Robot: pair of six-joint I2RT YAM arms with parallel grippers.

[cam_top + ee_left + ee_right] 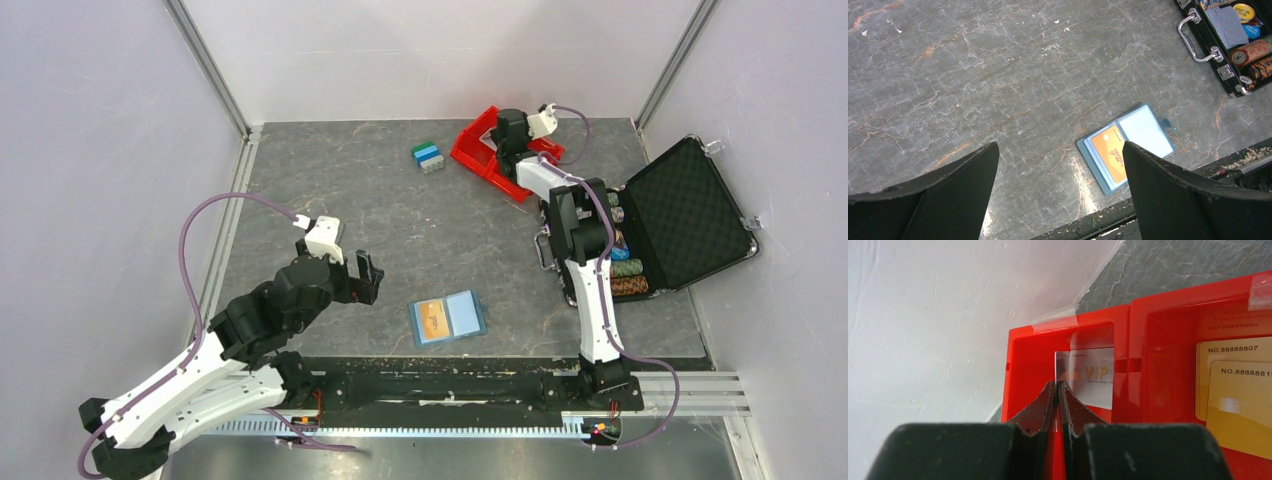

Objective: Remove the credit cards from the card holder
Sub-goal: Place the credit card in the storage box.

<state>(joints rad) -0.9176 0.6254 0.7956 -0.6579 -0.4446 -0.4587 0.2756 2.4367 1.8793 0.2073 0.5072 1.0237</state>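
Step in hand: extraction half done. The card holder (447, 319) lay spread on the tabletop (330, 190), only the orange credit card (1110, 153) inside. I held the left pincer (1059, 150) fully open and empty, near it. The right pincer (1056, 385) stood nearly closed over the red bin (1023, 365); I could not tell whether it gripped anything. Next, I judged: pin the holder, slide 1 card out.

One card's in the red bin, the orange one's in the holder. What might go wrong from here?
1. The right gripper has its jaws almost closed at the edge of the white VIP card in the red bin. I cannot tell whether the card is pinched; if it is, pulling back may lift it out.
2. The card holder lies flat and unheld near the table's front edge, so the open left gripper may drag it along with the orange card.
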